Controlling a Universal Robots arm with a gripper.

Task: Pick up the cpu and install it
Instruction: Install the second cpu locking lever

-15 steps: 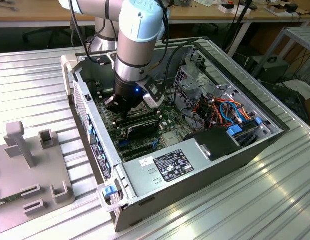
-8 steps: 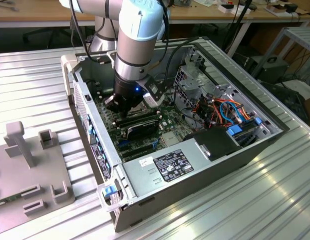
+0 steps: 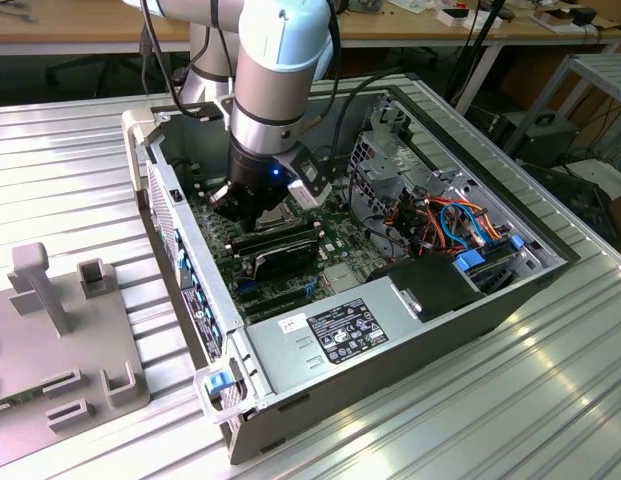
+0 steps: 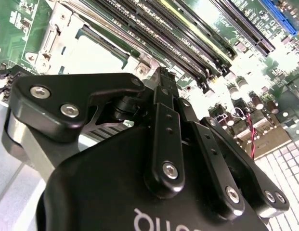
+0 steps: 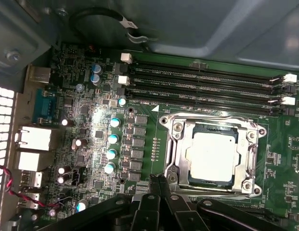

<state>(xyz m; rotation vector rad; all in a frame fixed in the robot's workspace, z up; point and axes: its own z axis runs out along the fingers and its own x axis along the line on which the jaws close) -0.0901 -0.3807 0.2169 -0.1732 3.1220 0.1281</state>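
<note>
The cpu (image 5: 212,156), a pale silver square, lies flat inside the metal socket frame (image 5: 174,144) on the green motherboard (image 5: 91,120). In the second wrist view the cpu (image 4: 91,57) is a bright patch within that frame. My gripper (image 5: 157,180) hovers just beside the socket, its black fingers pressed together with nothing between them. In the second wrist view the gripper (image 4: 162,77) points down at the board next to the socket. The exterior view has the gripper (image 3: 252,208) low inside the open computer case, above the motherboard (image 3: 330,255).
Long memory slots (image 5: 202,86) run beside the socket, and black memory sticks (image 3: 280,250) stand close to the gripper. A grey power supply (image 3: 340,330), coloured cables (image 3: 460,220) and the case walls (image 3: 170,210) hem in the arm. A grey fixture (image 3: 60,330) sits outside on the ribbed table.
</note>
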